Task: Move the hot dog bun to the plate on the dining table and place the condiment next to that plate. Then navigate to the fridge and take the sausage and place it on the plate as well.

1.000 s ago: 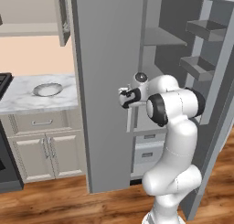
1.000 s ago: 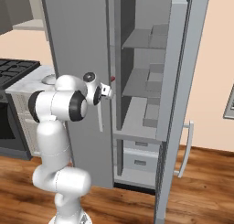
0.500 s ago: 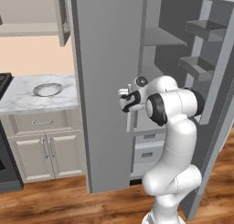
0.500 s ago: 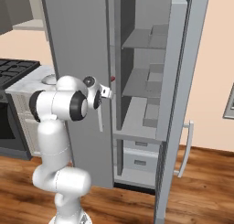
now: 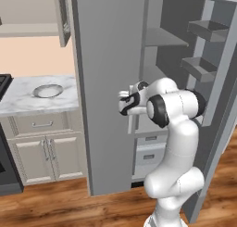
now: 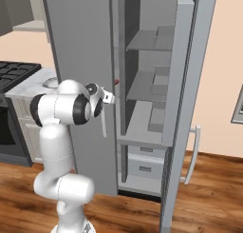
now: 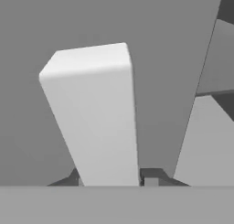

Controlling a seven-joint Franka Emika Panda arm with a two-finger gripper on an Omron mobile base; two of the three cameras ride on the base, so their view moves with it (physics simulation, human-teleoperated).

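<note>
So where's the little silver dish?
In the left base view, the silver dish sits on the marble counter, left of the fridge's grey door.

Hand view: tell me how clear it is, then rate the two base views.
Hand view: soft and washed-out, a pale fridge door handle looming close, edges blurred. Left base view: evenly lit, tall grey stainless fridge flat, without glare. Right base view: sharp, grey shelves softly shaded.

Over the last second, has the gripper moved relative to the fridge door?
Yes. The gripper has moved down a little against the fridge door, at its handle; its jaws have closed.
</note>
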